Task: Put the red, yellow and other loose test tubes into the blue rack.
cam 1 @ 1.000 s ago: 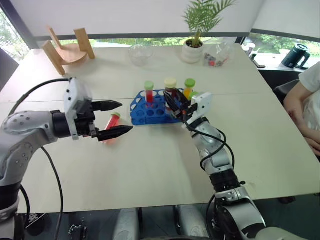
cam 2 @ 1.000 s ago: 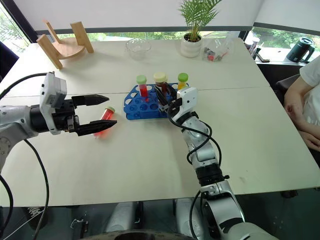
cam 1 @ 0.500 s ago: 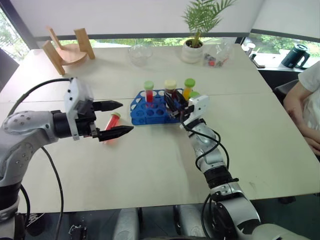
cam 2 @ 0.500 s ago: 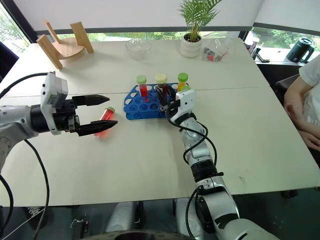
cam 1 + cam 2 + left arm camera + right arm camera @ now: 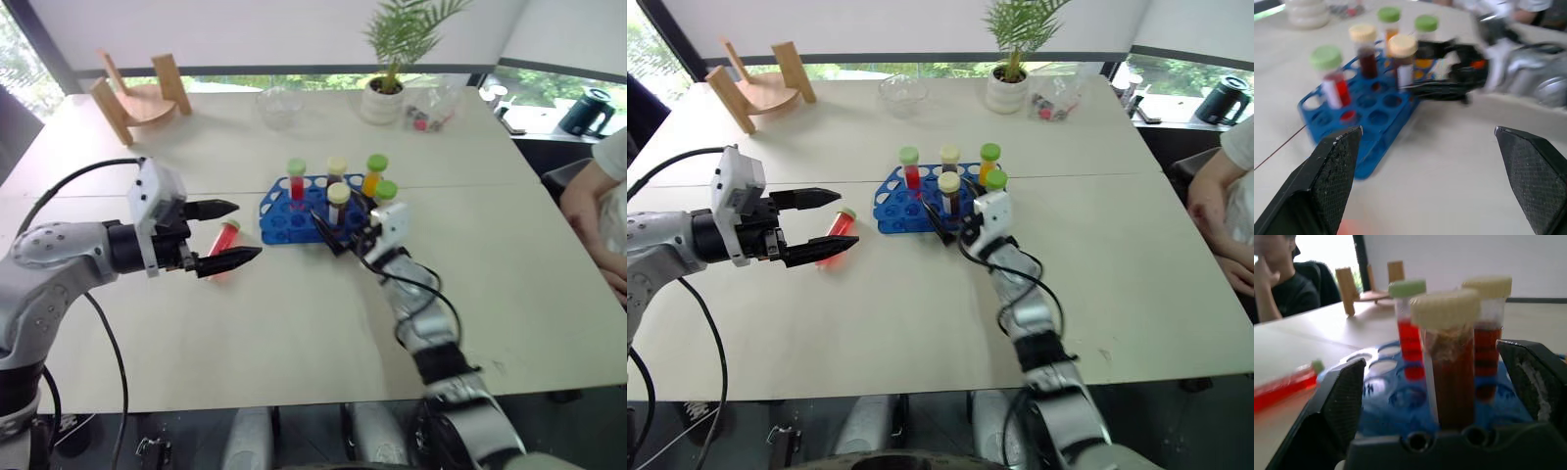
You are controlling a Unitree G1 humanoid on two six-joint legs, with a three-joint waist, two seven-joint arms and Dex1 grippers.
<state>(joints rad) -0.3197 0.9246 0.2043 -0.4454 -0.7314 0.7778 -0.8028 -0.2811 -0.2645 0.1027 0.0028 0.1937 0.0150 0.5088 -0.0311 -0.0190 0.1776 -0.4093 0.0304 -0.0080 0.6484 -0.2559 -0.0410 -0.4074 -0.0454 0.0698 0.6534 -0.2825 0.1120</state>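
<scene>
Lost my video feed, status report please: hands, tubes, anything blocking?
Both hands open: left hand by the loose red tube lying on the table, right hand at the blue rack. Five tubes racked. Nothing blocking.

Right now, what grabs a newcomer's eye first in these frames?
The blue rack mid-table, with five capped tubes standing in it, draws the eye first. The right tool sits open at its near edge, by the cream-capped brown tube. To the rack's left a loose red tube lies flat on the table, with the open left tool hovering around it.
</scene>
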